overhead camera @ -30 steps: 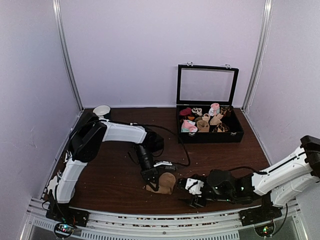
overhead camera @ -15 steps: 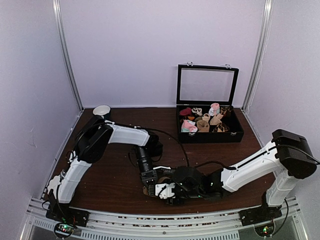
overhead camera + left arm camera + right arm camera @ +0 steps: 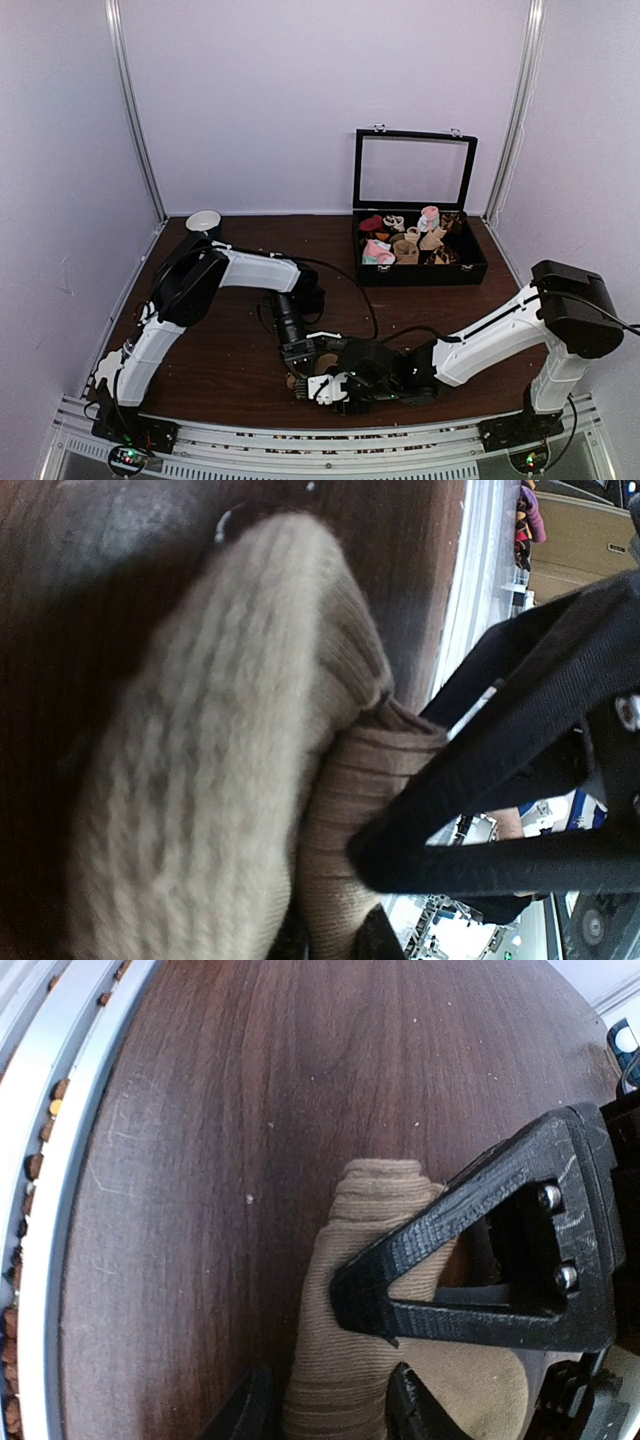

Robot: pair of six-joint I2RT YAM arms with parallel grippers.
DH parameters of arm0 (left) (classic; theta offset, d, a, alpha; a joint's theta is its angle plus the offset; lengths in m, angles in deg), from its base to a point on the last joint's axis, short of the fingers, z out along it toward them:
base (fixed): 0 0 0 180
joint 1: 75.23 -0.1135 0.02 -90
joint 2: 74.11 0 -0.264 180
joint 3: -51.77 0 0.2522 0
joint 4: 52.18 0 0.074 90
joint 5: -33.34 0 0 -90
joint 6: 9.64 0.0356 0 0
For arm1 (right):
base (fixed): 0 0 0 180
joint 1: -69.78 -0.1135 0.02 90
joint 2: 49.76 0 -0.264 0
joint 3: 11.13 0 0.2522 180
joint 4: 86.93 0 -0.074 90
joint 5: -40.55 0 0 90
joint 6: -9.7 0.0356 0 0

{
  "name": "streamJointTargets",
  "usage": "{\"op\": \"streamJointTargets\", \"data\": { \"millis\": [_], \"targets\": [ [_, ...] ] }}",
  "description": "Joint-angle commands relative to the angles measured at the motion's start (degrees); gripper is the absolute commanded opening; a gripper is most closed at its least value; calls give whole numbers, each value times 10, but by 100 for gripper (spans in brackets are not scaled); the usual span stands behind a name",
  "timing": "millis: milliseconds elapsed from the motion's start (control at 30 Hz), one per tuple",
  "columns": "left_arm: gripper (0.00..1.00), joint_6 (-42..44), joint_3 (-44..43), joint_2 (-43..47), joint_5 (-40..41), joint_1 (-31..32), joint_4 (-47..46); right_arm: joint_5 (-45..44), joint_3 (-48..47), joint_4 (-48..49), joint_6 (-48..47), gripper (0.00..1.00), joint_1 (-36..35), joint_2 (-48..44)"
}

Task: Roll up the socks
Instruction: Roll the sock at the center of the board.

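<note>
Because both grippers crowd onto one small bundle at the lower centre of the top view, the main risk is judged to be a clash of fingers. The right gripper [image 3: 325,1405] works just beside the left gripper [image 3: 332,942], and a slight sideways error would knock one black finger against the other.

Second risk: the roll comes undone. The socks [image 3: 378,1188] are soft. If the right gripper catches only the outer ribbed layer, the inner layers could slip out once the left gripper lets go.

Third risk: the bundle sits near the front rail [image 3: 45,1190] of the desk [image 3: 190,1110], so a pull toward that side could drag it onto the rail.

Right wrist view: the tan ribbed roll runs from mid-frame to the bottom edge. Its lower end lies between the right gripper's two fingers [image 3: 245,1415] at bottom centre. The right-hand one appears to touch the fabric, and a thin dark gap shows at the left-hand one. Whether it pinches yet cannot be told.

Left wrist view: paler knit fills the left half. The darker ribbed part passes between the left gripper's fingers at the bottom edge, which stand nearly together. Read as closed on the socks.

The socks appear to rest on the desk, well apart from the open box [image 3: 415,280] at the upper right of the top view.
</note>
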Motion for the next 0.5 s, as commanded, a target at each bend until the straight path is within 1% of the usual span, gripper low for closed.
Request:
{"op": "streamJointTargets", "data": {
  "millis": [0, 67, 100, 133, 167, 233, 300, 333, 367, 400, 467],
  "targets": [
    [5, 3, 6, -35, 73, -3, -60, -30, -15, -14, -9, 35, -3, 22],
    [6, 1, 5, -36, 70, -4, -58, -42, -16, -16, -2, 30, -2, 28],
    [9, 4, 3, -36, 66, -6, -56, -46, -15, -17, 3, 27, -1, 29],
    [15, 9, 0, -36, 61, -7, -52, -49, -15, -20, 9, 24, 1, 30],
    [25, 11, -1, -34, 57, -9, -51, -51, -16, -26, 15, 19, 3, 30],
    [39, 13, 2, -23, 52, -17, -52, -51, -14, -35, 32, 10, 9, 32],
    [58, 13, 12, -3, 62, -25, -60, -35, -7, -35, 50, 4, 16, 26],
    [82, 8, 21, 11, 71, -31, -70, -23, -2, -33, 63, 1, 21, 21],
    [96, -1, 34, 32, 81, -40, -88, -6, 3, -31, 79, 0, 29, 15],
    [98, -14, 48, 53, 94, -49, -107, 16, 9, -27, 95, 0, 38, 10],
    [98, -50, 86, 106, 134, -69, -168, 71, 12, -31, 125, 0, 60, 6]
  ]
}}
